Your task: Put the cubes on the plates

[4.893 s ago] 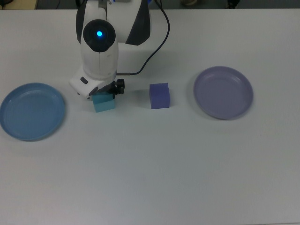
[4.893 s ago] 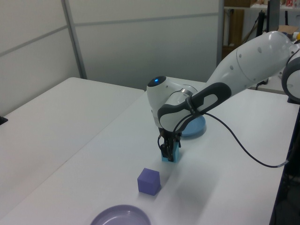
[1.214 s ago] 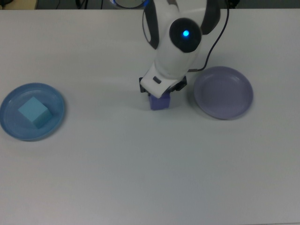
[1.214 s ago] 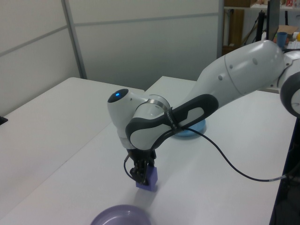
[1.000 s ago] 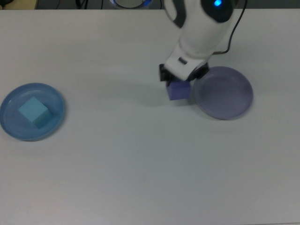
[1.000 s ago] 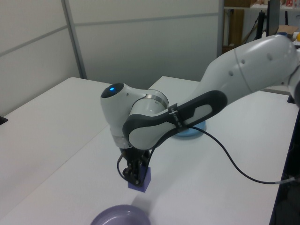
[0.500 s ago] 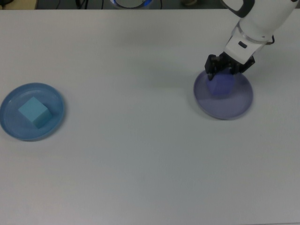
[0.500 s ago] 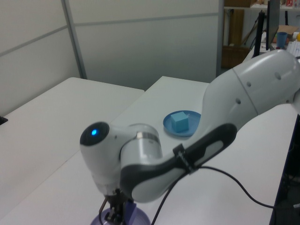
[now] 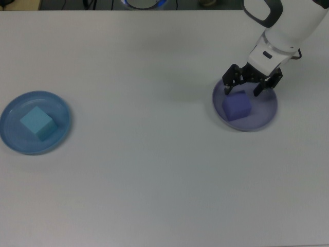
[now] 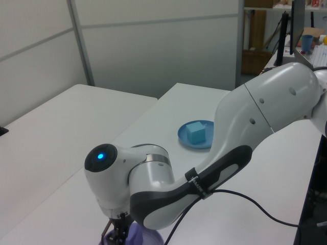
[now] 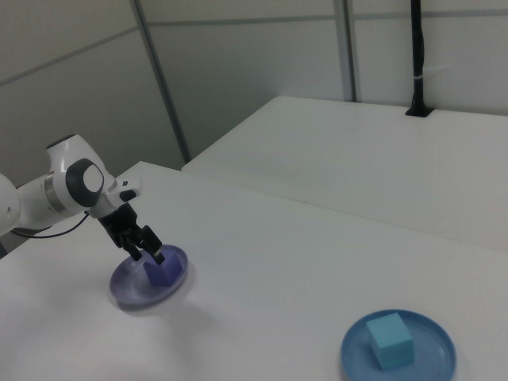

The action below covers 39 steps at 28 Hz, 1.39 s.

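Release over the lavender plate; both cubes on plates.

The small matte indigo cube [image 9: 237, 107] sits inside the round pale lavender plate [image 9: 264, 114], toward the top view's right side. The black two-finger gripper [image 9: 252, 84] hangs just above it, jaws spread and holding nothing. The light cyan cube [image 9: 37, 123] rests in the medium blue plate [image 9: 13, 108]. Best practice, as judged: lift straight up, fingers kept wide, so neither pad nudges the cube or catches the rim.

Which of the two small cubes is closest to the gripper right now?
The indigo purple-blue cube on the pale lavender plate, directly beneath the open gripper. The light cyan cube sits far off on the blue plate.
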Each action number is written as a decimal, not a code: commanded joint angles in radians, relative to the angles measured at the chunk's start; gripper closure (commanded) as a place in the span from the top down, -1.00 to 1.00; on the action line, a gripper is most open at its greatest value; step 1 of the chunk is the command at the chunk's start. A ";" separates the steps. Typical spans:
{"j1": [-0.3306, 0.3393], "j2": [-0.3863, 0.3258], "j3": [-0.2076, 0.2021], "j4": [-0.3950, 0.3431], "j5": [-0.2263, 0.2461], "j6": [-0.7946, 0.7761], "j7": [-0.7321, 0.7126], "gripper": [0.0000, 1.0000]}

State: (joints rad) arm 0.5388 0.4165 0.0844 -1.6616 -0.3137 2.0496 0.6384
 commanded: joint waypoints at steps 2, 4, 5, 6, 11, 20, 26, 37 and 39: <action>0.004 -0.105 0.000 0.002 0.030 -0.115 0.041 1.00; 0.001 -0.131 -0.011 0.005 0.059 -0.143 0.018 1.00; 0.001 -0.139 -0.014 0.008 0.074 -0.158 0.000 1.00; -0.002 -0.146 -0.015 0.019 0.087 -0.179 -0.023 1.00; -0.065 -0.165 -0.017 0.129 0.130 -0.382 -0.144 1.00; -0.236 -0.284 -0.022 0.226 0.283 -0.621 -0.410 1.00; -0.318 -0.381 -0.022 0.215 0.286 -0.677 -0.493 1.00; -0.453 -0.439 -0.025 0.115 0.285 -0.542 -0.520 1.00; -0.482 -0.438 -0.028 0.097 0.275 -0.513 -0.552 1.00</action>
State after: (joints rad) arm 0.1267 0.0075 0.0649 -1.4750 -0.0425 1.4486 0.1569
